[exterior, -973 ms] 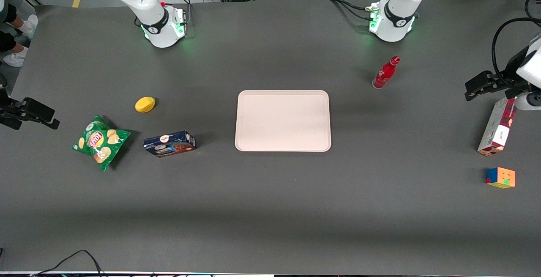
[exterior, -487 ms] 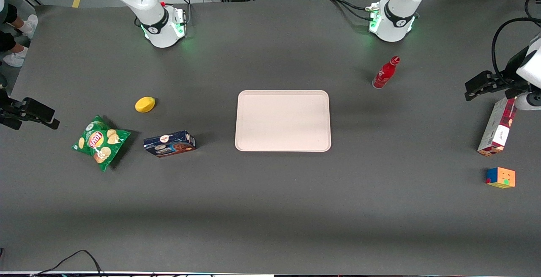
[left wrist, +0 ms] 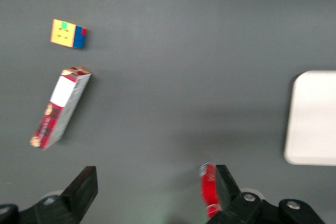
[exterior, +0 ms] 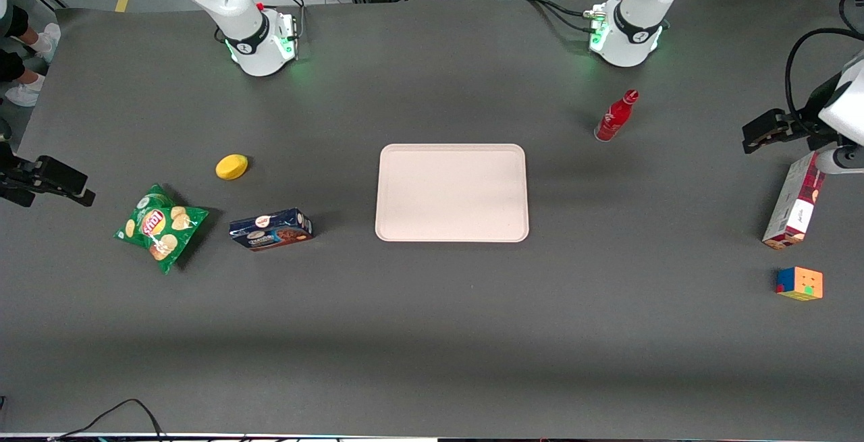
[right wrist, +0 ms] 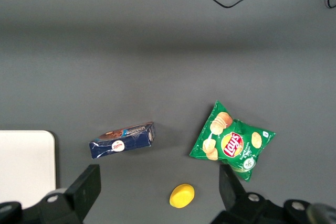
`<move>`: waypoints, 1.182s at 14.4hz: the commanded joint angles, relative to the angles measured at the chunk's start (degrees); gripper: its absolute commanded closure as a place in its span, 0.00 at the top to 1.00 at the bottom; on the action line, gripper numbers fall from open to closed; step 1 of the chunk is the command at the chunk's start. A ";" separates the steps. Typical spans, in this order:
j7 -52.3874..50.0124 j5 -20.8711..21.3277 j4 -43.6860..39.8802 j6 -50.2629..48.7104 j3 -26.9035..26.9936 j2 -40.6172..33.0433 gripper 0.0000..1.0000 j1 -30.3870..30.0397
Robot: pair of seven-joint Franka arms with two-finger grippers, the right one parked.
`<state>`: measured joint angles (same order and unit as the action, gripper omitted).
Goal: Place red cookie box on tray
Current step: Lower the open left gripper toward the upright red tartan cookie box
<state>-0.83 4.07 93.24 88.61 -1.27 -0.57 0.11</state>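
Observation:
The red cookie box (exterior: pixel 794 201) (left wrist: pixel 60 107) lies on the dark table at the working arm's end, long and thin with a white panel and plaid ends. My gripper (exterior: pixel 835 157) (left wrist: pixel 155 184) hovers above bare table between the red bottle and the box's end that is farther from the front camera. It is open, its fingers (left wrist: pixel 84 187) wide apart with nothing held between them, touching nothing. The pale cream-pink tray (exterior: pixel 451 192) (left wrist: pixel 314 119) sits flat in the middle of the table, with nothing on it.
A red bottle (exterior: pixel 615 117) (left wrist: pixel 209 192) stands between the tray and the working arm's base. A colour cube (exterior: pixel 800 283) (left wrist: pixel 68 33) sits nearer the camera than the box. A blue cookie box (exterior: pixel 271 229), chips bag (exterior: pixel 160 225) and yellow object (exterior: pixel 231 167) lie toward the parked arm's end.
My gripper has drifted slightly away from the front camera, uncovering a little more of the red cookie box. Nothing on the table has moved.

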 commanded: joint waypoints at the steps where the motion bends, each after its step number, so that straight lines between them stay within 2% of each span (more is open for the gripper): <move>1: 11.51 3.75 -0.34 -2.38 3.36 1.36 1.00 0.07; 8: 48.42 3.05 6.51 5.68 15.93 2.15 1.00 -0.28; 12: 58.19 3.13 13.53 12.18 19.88 1.98 1.00 -0.37; 17: 62.09 3.13 24.87 27.29 25.26 1.63 1.00 -1.16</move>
<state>59.04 7.13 111.45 108.09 22.03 2.65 -0.85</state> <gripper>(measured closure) 0.000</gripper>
